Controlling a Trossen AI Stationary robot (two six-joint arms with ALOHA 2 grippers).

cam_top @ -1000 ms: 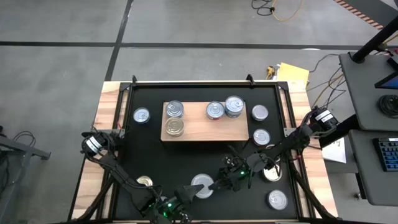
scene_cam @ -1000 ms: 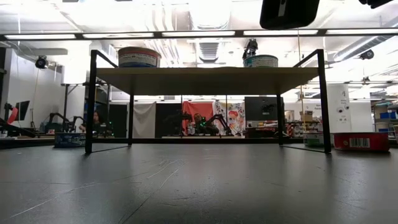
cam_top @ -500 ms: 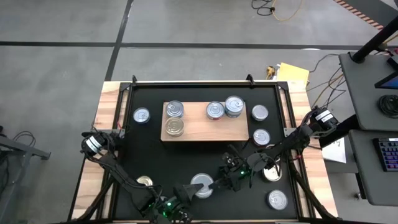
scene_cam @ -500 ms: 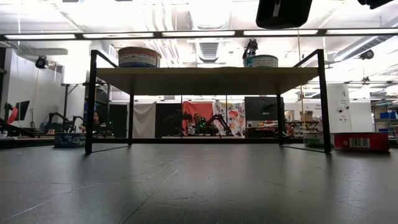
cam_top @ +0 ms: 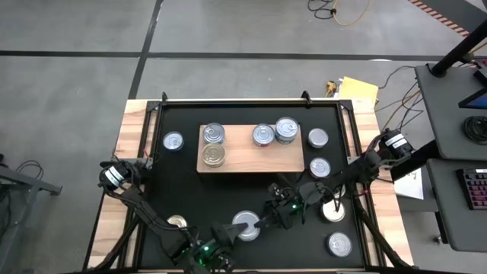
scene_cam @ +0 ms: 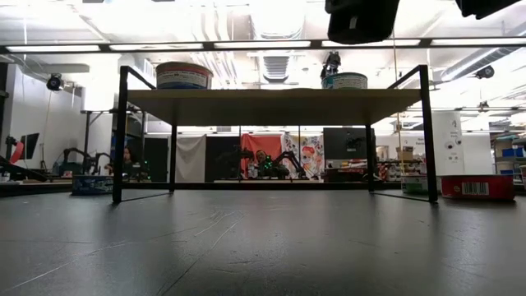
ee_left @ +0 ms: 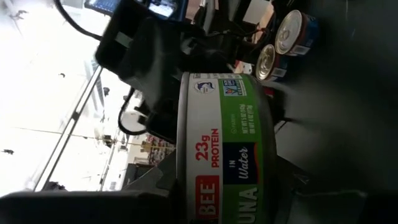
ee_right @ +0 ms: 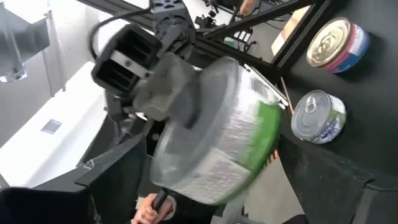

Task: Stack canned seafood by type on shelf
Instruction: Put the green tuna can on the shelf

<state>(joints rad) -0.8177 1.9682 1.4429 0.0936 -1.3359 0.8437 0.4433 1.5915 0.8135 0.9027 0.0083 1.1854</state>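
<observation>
A tuna can (ee_left: 227, 143) with a green and white label hangs above the mat's near middle, its silver lid (cam_top: 245, 224) facing up. My left gripper (cam_top: 236, 230) is shut on it, reaching in level from the near left. My right gripper (ee_right: 217, 186) comes level from the right and is open, its fingers standing apart on either side of the can. The light-wood shelf (cam_top: 249, 158) at the far middle carries several cans (cam_top: 214, 134), one pair of them stacked (cam_top: 287, 129). My left gripper pinches the can by its two flat ends, one finger (ee_right: 171, 93) lying across the grey flat face (ee_right: 205, 81) and the other on the opposite face. The fingers reach in level from the near left. The can is lifted clear of the mat and held about level.
Loose cans stand on the black mat: one at the far left (cam_top: 173, 141), two right of the shelf (cam_top: 317, 138) (cam_top: 319, 167), two at the near right (cam_top: 332, 211) (cam_top: 338, 244), one at the near left (cam_top: 176, 222). The shelf stands on thin black legs (scene_cam: 120, 136).
My right gripper has opened, its fingers coming off the tuna can. My left gripper has kept its hold and its place, rolling the can slightly.
</observation>
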